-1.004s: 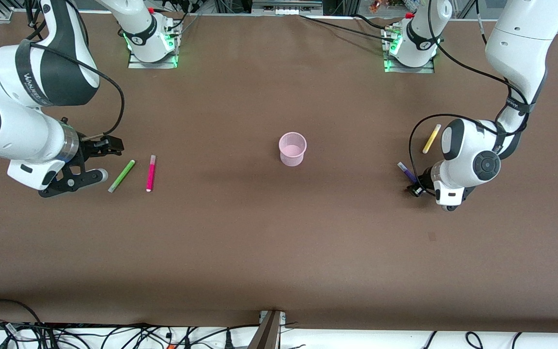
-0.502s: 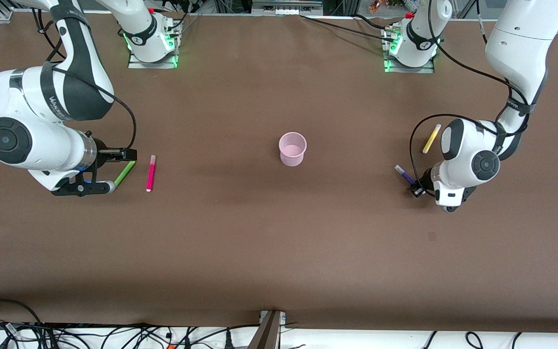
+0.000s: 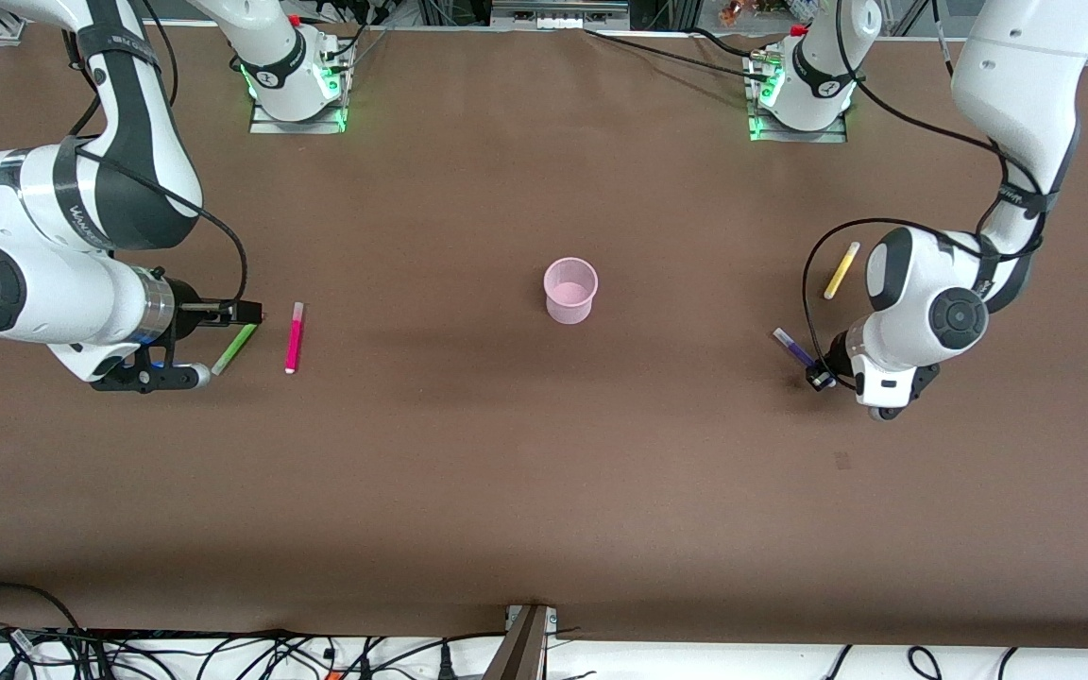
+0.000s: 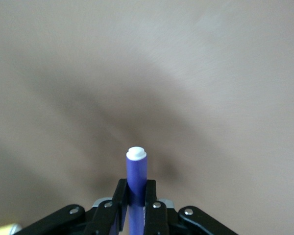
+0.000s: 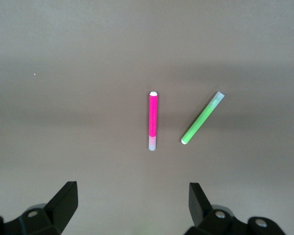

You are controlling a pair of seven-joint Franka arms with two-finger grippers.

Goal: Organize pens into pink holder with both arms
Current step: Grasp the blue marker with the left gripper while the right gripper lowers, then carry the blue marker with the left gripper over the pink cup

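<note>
The pink holder (image 3: pixel 569 290) stands upright at the table's middle. My left gripper (image 3: pixel 818 376) (image 4: pixel 135 196) is shut on the purple pen (image 3: pixel 792 347) (image 4: pixel 136 171), whose pale tip sticks out past the fingers. The yellow pen (image 3: pixel 841 270) lies on the table beside that arm, farther from the front camera. My right gripper (image 3: pixel 223 342) (image 5: pixel 132 205) is open and hangs over the green pen (image 3: pixel 235 348) (image 5: pixel 202 119). The magenta-pink pen (image 3: pixel 294 337) (image 5: pixel 153 121) lies next to the green one, on its holder side. Nothing sits between the right fingers.
The brown table (image 3: pixel 544 472) stretches bare between the pens and the holder. Both arm bases (image 3: pixel 294 85) (image 3: pixel 799 90) stand at the table's back edge. Loose cables (image 3: pixel 223 652) run along the front edge.
My left gripper closed on the purple pen and shifted it slightly. My right arm swung in toward the green pen, its open fingers now over it.
</note>
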